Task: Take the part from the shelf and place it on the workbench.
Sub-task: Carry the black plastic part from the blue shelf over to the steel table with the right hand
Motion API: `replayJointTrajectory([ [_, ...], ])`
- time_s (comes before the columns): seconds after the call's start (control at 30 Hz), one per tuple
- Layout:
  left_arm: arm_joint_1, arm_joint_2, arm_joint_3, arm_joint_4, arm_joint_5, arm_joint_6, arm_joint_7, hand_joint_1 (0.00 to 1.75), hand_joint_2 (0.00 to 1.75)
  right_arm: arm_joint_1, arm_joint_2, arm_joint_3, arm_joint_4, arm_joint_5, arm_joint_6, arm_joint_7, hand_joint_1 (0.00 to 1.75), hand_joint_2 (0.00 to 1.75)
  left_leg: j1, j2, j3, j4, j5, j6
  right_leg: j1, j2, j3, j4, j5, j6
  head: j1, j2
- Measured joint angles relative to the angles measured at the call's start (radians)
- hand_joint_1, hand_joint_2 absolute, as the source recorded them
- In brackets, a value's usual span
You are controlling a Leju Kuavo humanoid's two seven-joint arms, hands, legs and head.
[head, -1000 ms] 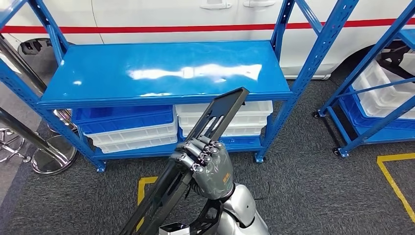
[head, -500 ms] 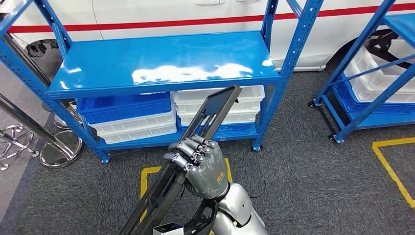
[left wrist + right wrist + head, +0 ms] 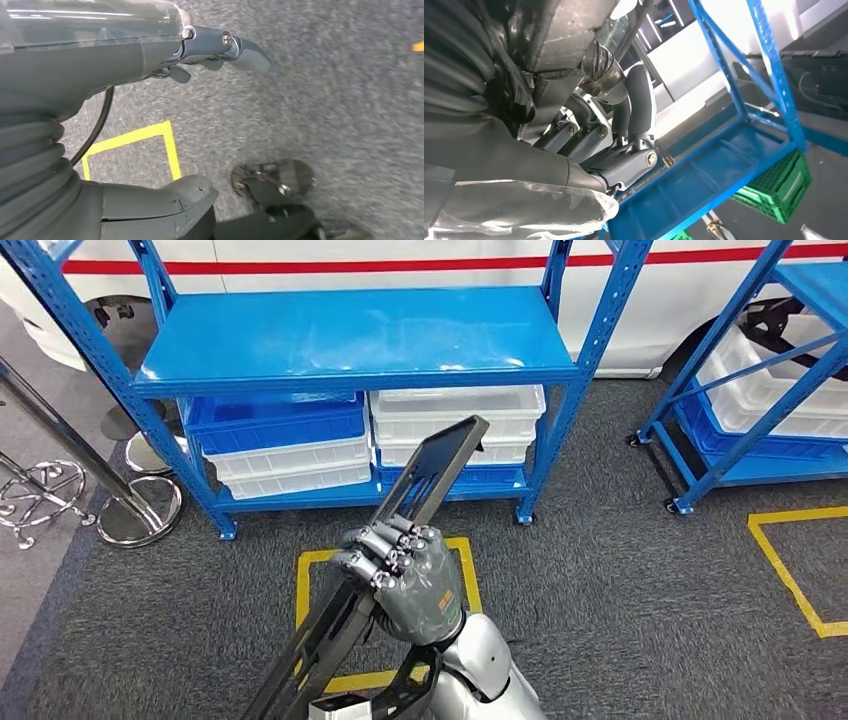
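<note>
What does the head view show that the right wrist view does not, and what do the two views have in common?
Head view alone: the long black part seen along its length, tilted, the white and blue bins on the bottom shelf, the yellow floor marking, and the white vehicle behind.

Right wrist view alone: a green crate under a blue rack.

Both: the right hand gripping the part, and blue shelving.
</note>
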Motion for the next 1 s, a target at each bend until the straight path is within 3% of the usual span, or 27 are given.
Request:
replayJointTrajectory([
  [0.03, 0.0, 0.0, 0.0, 0.0, 0.0, 0.001, 0.0, 0.0, 1.75, 0.0, -0.001, 0.0, 0.0, 0.0, 0.0, 0.0, 1.75, 1.75, -0.001, 0.001, -0.018, 0.001, 0.015, 0.003, 0.0, 0.001, -0.011, 0.063, -0.055, 0.003, 0.0, 0.0],
  [0.07, 0.0, 0.001, 0.0, 0.0, 0.0, 0.001, 0.0, 0.0, 1.75, 0.0, -0.001, 0.0, 0.001, 0.0, 0.0, 0.0, 1.75, 1.75, -0.003, 0.001, -0.037, 0.002, 0.03, 0.004, -0.001, 0.001, -0.018, 0.125, -0.088, 0.004, 0.0, 0.0],
  [0.1, 0.0, 0.001, 0.0, 0.0, 0.0, 0.001, 0.0, 0.0, 1.75, 0.001, -0.002, 0.0, 0.002, 0.0, 0.0, 0.0, 1.75, 1.75, -0.004, 0.002, -0.057, 0.004, 0.044, 0.004, -0.001, 0.001, -0.016, 0.173, -0.092, 0.004, 0.0, 0.0],
  [0.13, 0.001, 0.001, 0.0, 0.0, -0.001, 0.001, 0.0, 0.0, 1.75, 0.001, -0.002, 0.0, 0.004, 0.0, 0.0, 0.0, 1.75, 1.75, -0.006, 0.003, -0.077, 0.007, 0.058, 0.003, 0.0, 0.001, 0.0, 0.193, -0.074, 0.002, 0.0, 0.0],
  [0.2, 0.0, 0.0, 0.0, 0.0, -0.002, 0.001, 0.0, 0.0, 1.75, 0.001, -0.002, 0.002, 0.005, 0.0, 0.0, 0.0, 1.75, 1.75, -0.009, 0.003, -0.115, 0.014, 0.083, -0.001, 0.002, 0.002, 0.081, 0.134, -0.022, -0.009, 0.0, 0.0],
  [0.27, 0.0, 0.001, 0.0, 0.0, -0.005, -0.008, 0.0, 0.0, 1.75, -0.001, -0.002, 0.005, 0.005, 0.0, 0.0, 0.001, 1.75, 1.75, -0.011, 0.002, -0.136, 0.018, 0.104, -0.009, 0.009, 0.003, 0.201, -0.018, -0.04, -0.024, -0.001, 0.0],
  [0.3, -0.001, 0.003, 0.0, 0.0, -0.009, -0.019, 0.0, 0.0, 1.75, -0.004, -0.001, 0.008, 0.006, 0.0, 0.0, 0.003, 1.75, 1.75, -0.01, 0.001, -0.139, 0.016, 0.115, -0.014, 0.014, 0.003, 0.241, -0.078, -0.059, -0.03, 0.0, 0.0],
  [0.33, -0.002, 0.006, 0.0, 0.0, -0.011, -0.033, 0.0, 0.0, 1.75, -0.006, -0.001, 0.01, 0.006, 0.002, 0.0, 0.006, 1.75, 1.75, -0.009, 0.002, -0.14, 0.013, 0.126, -0.021, 0.018, 0.003, 0.262, -0.115, -0.072, -0.034, -0.001, 0.0],
  [0.4, -0.003, 0.017, 0.0, 0.0, -0.014, -0.057, 0.0, 0.0, 1.75, -0.011, 0.001, 0.015, 0.01, 0.005, 0.0, 0.013, 1.75, 1.75, -0.006, 0.002, -0.144, 0.001, 0.148, -0.035, 0.019, 0.002, 0.253, -0.131, -0.053, -0.044, 0.0, 0.0],
  [0.43, -0.002, 0.022, 0.0, 0.0, -0.014, -0.063, 0.0, 0.0, 1.75, -0.013, 0.001, 0.019, 0.013, 0.006, 0.0, 0.014, 1.75, 1.75, -0.005, 0.001, -0.151, 0.007, 0.135, -0.041, 0.017, 0.0, 0.241, -0.135, -0.039, -0.051, 0.0, 0.0],
  [0.47, -0.002, 0.026, 0.0, 0.001, -0.012, -0.064, 0.001, 0.0, 1.75, -0.015, 0.002, 0.022, 0.016, 0.006, 0.0, 0.015, 1.75, 1.75, -0.004, 0.0, -0.162, 0.028, 0.101, -0.046, 0.014, -0.002, 0.227, -0.138, -0.023, -0.058, 0.0, 0.0],
  [0.5, -0.002, 0.029, 0.0, 0.001, -0.009, -0.06, 0.001, 0.0, 1.75, -0.017, 0.002, 0.024, 0.019, 0.006, 0.0, 0.015, 1.75, 1.75, -0.002, -0.001, -0.177, 0.072, 0.046, -0.051, 0.012, -0.004, 0.21, -0.139, -0.007, -0.064, -0.001, 0.0],
  [0.57, -0.001, 0.031, 0.0, 0.001, -0.003, -0.04, 0.001, 0.0, 1.75, -0.018, 0.003, 0.025, 0.023, 0.006, 0.0, 0.016, 1.75, 1.75, -0.002, -0.001, -0.205, 0.202, -0.058, -0.059, 0.014, -0.006, 0.171, -0.136, 0.021, -0.07, -0.001, 0.0],
  [0.6, 0.0, 0.03, 0.0, 0.001, 0.0, -0.027, 0.001, 0.0, 1.75, -0.018, 0.002, 0.025, 0.025, 0.005, 0.0, 0.016, 1.75, 1.75, -0.001, -0.001, -0.209, 0.264, -0.074, -0.061, 0.016, -0.007, 0.15, -0.133, 0.036, -0.07, -0.001, 0.0],
  [0.67, 0.001, 0.028, 0.0, 0.001, 0.004, -0.006, 0.0, 0.0, 1.75, -0.018, 0.002, 0.025, 0.028, 0.002, 0.0, 0.014, 1.75, 1.75, -0.001, -0.001, -0.18, 0.311, -0.034, -0.063, 0.017, -0.009, 0.106, -0.123, 0.063, -0.067, -0.001, 0.0],
  [0.7, 0.002, 0.026, 0.0, 0.001, 0.005, -0.001, 0.0, 0.0, 1.75, -0.018, 0.002, 0.025, 0.028, 0.001, 0.0, 0.013, 1.75, 1.75, -0.001, -0.001, -0.139, 0.281, -0.003, -0.061, 0.017, -0.009, 0.086, -0.117, 0.075, -0.065, -0.001, 0.0],
  [0.73, 0.001, 0.025, 0.0, 0.001, 0.006, 0.002, 0.0, 0.0, 1.75, -0.017, 0.002, 0.025, 0.029, 0.001, 0.0, 0.012, 1.75, 1.75, -0.002, -0.002, -0.08, 0.218, 0.005, -0.057, 0.018, -0.009, 0.068, -0.109, 0.085, -0.062, -0.001, 0.0],
  [0.8, -0.002, 0.023, 0.0, 0.001, 0.006, 0.003, -0.001, 0.0, 1.75, -0.018, 0.003, 0.025, 0.028, 0.002, 0.0, 0.01, 1.75, 1.75, -0.006, -0.002, 0.04, 0.058, -0.033, -0.048, 0.02, -0.009, 0.047, -0.097, 0.105, -0.054, -0.001, 0.0],
  [0.83, -0.003, 0.022, 0.0, 0.001, 0.007, 0.003, -0.002, 0.0, 1.75, -0.018, 0.003, 0.025, 0.028, 0.002, 0.0, 0.009, 1.75, 1.75, -0.009, -0.003, 0.074, 0.004, -0.055, -0.042, 0.02, -0.01, 0.043, -0.096, 0.115, -0.049, -0.001, 0.0],
  [0.9, -0.002, 0.019, 0.0, 0.001, 0.007, 0.002, -0.002, 0.0, 1.75, -0.018, 0.002, 0.025, 0.028, 0.003, 0.0, 0.007, 1.75, 1.75, -0.01, -0.001, 0.078, -0.024, -0.054, -0.029, 0.018, -0.011, 0.039, -0.101, 0.136, -0.037, -0.001, 0.0],
  [0.93, -0.001, 0.017, 0.0, 0.001, 0.007, -0.002, -0.002, 0.0, 1.75, -0.018, 0.002, 0.025, 0.028, 0.003, 0.0, 0.006, 1.75, 1.75, -0.009, 0.001, 0.068, -0.026, -0.041, -0.021, 0.017, -0.008, 0.034, -0.098, 0.129, -0.031, 0.0, 0.0],
  [0.97, 0.0, 0.016, 0.0, 0.001, 0.006, -0.01, -0.001, 0.0, 1.75, -0.017, 0.001, 0.025, 0.028, 0.002, 0.0, 0.003, 1.75, 1.75, -0.007, 0.004, 0.056, -0.028, -0.027, -0.012, 0.015, -0.004, 0.025, -0.08, 0.1, -0.026, 0.0, 0.0],
  [1.0, 0.0, 0.016, 0.0, 0.001, 0.005, -0.023, 0.0, 0.0, 1.75, -0.017, 0.0, 0.025, 0.029, -0.001, 0.0, -0.002, 1.75, 1.75, -0.004, 0.006, 0.041, -0.029, -0.011, -0.005, 0.013, -0.001, 0.012, -0.042, 0.051, -0.02, 0.0, 0.0],
])
